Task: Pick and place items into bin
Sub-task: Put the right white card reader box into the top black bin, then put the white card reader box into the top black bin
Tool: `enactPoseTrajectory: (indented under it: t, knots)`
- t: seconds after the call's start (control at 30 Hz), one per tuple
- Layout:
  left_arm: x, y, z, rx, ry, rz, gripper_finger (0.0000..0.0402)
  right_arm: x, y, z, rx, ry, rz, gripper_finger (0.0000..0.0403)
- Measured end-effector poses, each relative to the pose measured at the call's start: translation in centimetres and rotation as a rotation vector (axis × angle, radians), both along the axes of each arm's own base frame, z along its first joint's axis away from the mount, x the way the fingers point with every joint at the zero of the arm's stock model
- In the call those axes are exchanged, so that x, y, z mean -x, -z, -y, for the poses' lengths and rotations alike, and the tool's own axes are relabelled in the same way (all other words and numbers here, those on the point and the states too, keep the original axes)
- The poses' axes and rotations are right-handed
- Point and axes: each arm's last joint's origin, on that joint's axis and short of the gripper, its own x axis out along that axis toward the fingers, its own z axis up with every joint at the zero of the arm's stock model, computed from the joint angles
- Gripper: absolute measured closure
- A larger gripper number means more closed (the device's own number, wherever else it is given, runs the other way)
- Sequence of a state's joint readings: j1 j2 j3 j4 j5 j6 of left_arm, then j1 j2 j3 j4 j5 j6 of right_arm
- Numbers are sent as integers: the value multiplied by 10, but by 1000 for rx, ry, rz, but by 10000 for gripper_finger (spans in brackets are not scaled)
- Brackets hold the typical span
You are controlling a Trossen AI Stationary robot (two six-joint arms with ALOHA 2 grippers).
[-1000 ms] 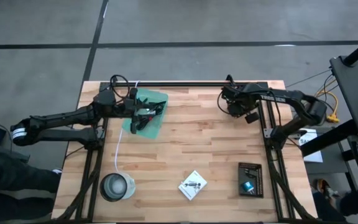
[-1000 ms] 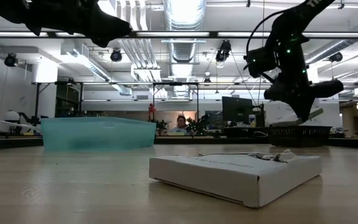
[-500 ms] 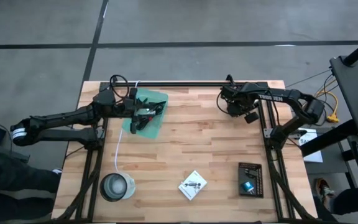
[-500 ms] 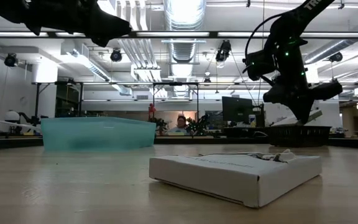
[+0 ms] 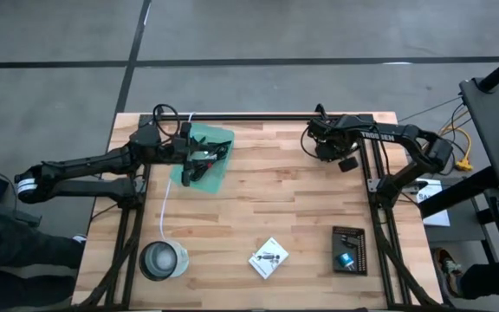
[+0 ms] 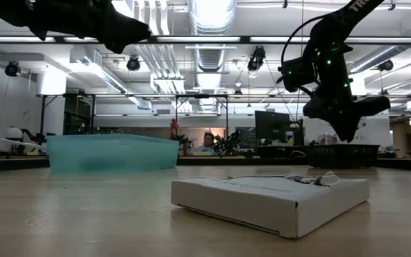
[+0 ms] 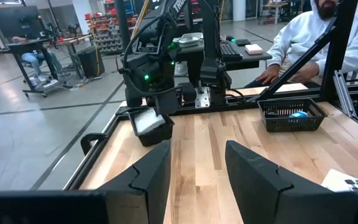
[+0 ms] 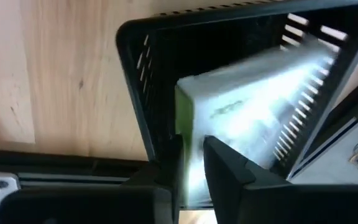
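Note:
My right gripper (image 5: 332, 152) hangs above the table's far right part, opening at a white packet in a small black slotted basket (image 8: 142, 93). The left wrist view shows that basket (image 7: 151, 127) standing on the wood. My left gripper (image 5: 199, 161) is open over the teal bin (image 5: 208, 169), which stands at the far left and holds dark items. Another white printed packet (image 5: 268, 257) lies flat near the table's near edge. My right gripper is at the white packet, inside the black basket. One finger (image 8: 229, 168) seems to be on one side of the white packet, and the other (image 8: 166, 163) on its other side. The basket stands on the table.
A second black basket (image 5: 349, 250) holding a blue thing sits at the near right. A round silvery bowl (image 5: 163, 260) stands near left, with a long white cord (image 5: 166, 204) running from it toward the bin. A person in white (image 7: 316, 37) sits beside the table.
My right gripper has kept about the same height and turned a little. The left arm has kept still.

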State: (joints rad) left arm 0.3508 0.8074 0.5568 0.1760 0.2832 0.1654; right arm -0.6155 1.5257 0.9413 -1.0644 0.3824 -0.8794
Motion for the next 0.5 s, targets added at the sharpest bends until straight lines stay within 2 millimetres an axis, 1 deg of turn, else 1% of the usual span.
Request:
enactPoseTrajectory:
  t: [0.33, 0.5]
  knots:
    - [0, 0, 0, 0, 0, 0, 265, 0, 0, 0, 37, 124, 35, 305]
    - [0, -1, 0, -2, -1, 5, 265, 1, -5, -1, 70, 206, 74, 273]
